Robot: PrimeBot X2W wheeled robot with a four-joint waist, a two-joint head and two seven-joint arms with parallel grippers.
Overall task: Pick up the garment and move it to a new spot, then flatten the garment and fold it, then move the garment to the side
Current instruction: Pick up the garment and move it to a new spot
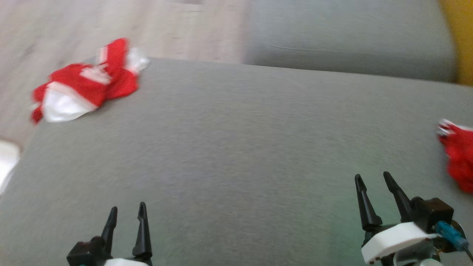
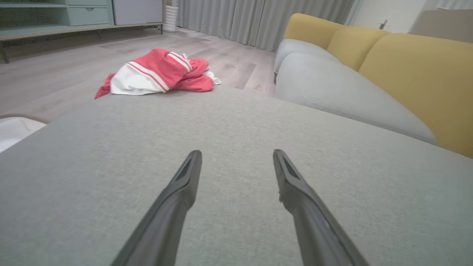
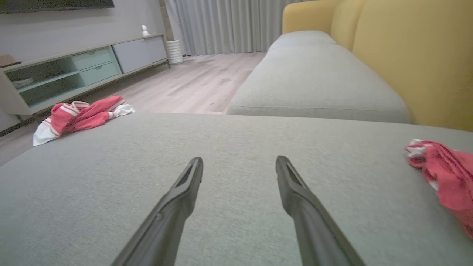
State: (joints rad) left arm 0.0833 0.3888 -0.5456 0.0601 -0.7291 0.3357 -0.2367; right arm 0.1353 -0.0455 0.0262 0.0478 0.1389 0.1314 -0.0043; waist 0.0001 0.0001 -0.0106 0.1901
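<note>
— Although both arms reach out over the grey cushion, is either one holding anything?
— No. The left pincer has its two dark fingers spread wide with nothing between them, low over the near part of the cushion. The right pincer is the same, spread wide and empty, a little further forward.
— Where is the garment, then?
— A red-and-white garment lies crumpled at the far left corner of the cushion, right at its edge, with the wooden floor behind it. It is well apart from both pincers.
— Is that the one cloth there?
— No. A second red cloth with white stripes lies bunched at the cushion's right edge, near the right pincer but not touching it. Which of the two the task means I cannot tell.
— What lies beyond?
— A grey sofa seat with a yellow backrest on the right. Across the floor stand a low cabinet and grey curtains. The head view is blurred.
</note>
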